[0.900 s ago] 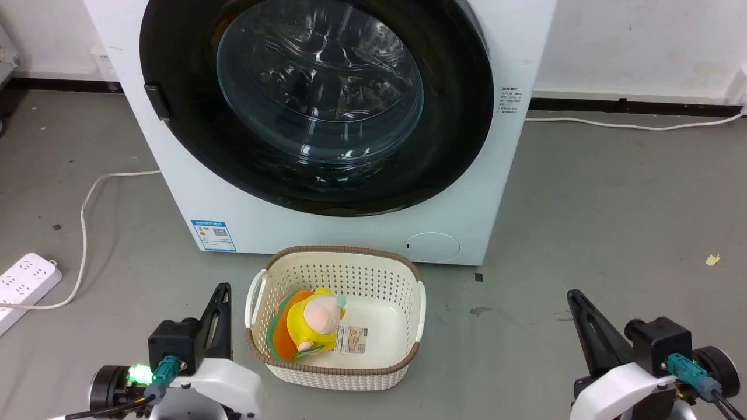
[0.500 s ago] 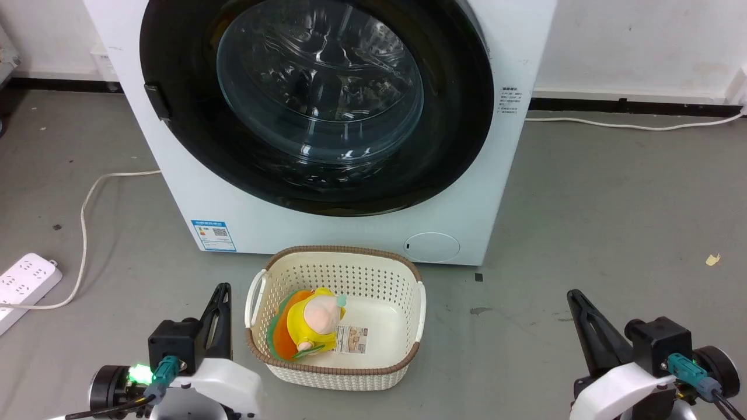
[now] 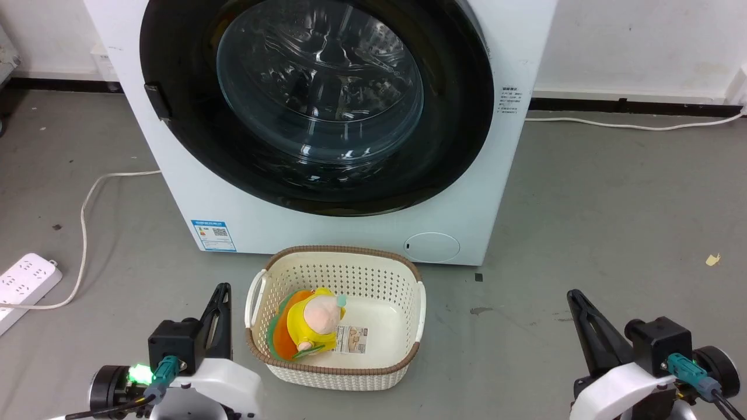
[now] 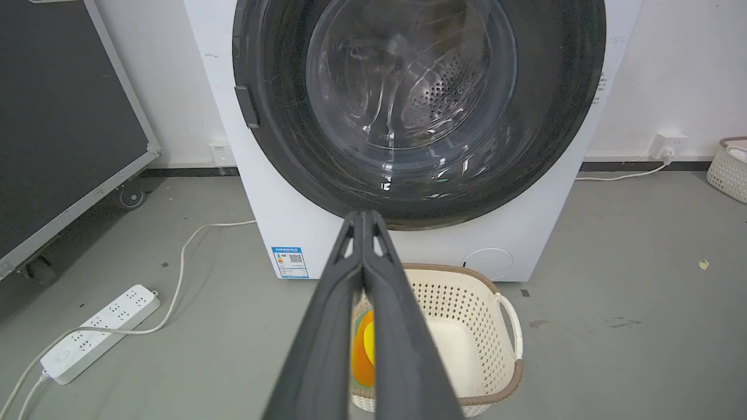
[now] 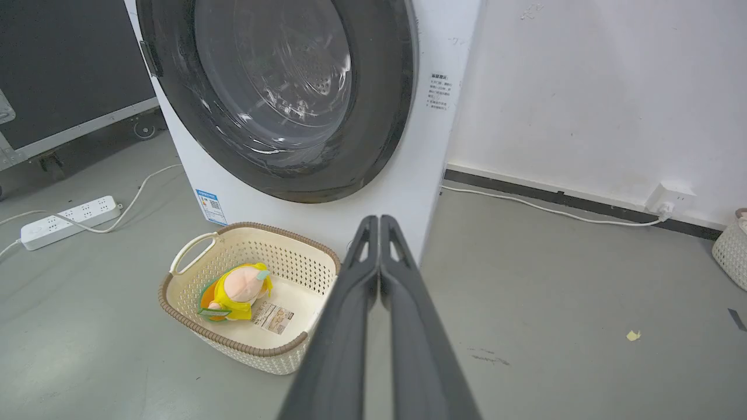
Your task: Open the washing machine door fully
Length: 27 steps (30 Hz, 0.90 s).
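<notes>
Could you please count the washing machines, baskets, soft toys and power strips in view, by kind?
Washing machine: 1
Baskets: 2, one in front of the machine, one by the far wall
Soft toy: 1
Power strip: 1
Total: 5

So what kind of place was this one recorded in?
Probably a lab or test room rather than a home laundry: a white washing machine stands on a bare grey floor, a power strip lies loose on it, and a black wheeled case stands alongside.
</notes>
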{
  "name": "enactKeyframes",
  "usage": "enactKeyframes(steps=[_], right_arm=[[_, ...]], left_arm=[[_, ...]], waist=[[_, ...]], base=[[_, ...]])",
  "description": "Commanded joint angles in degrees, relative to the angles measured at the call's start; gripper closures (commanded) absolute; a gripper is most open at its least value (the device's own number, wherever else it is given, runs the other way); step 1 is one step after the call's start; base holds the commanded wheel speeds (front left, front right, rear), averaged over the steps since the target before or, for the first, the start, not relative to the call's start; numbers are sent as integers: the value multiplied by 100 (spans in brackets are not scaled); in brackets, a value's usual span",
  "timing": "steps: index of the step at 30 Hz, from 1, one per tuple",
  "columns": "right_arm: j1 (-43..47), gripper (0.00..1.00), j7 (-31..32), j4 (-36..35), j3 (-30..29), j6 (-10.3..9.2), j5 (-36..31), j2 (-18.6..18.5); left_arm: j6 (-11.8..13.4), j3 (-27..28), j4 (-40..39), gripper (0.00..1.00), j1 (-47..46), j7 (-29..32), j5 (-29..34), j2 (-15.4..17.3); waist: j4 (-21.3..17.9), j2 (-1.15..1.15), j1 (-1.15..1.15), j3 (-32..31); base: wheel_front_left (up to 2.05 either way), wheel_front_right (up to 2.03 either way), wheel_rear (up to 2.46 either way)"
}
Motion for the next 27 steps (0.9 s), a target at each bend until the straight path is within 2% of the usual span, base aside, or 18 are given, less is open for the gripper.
enactKeyframes(steps=[1,24,25,27], right_arm=[[-10,100,3,-27,-4,-4,-42,31],[-10,100,3,-27,-4,-4,-42,31],[0,0,0,1,1,1,3,0],[0,0,0,3,1,1,4,-1]], left_arm=[[15,-1,-23,100,101,2,50,3],[15,-1,-23,100,101,2,50,3],[0,2,1,0,-1,0,-4,0],[-1,1,2,0,-3,0,-11,0]], waist=[[0,0,0,0],[0,0,0,0],[0,0,0,0],[0,0,0,0]], base=[[0,0,0],[0,0,0],[0,0,0],[0,0,0]])
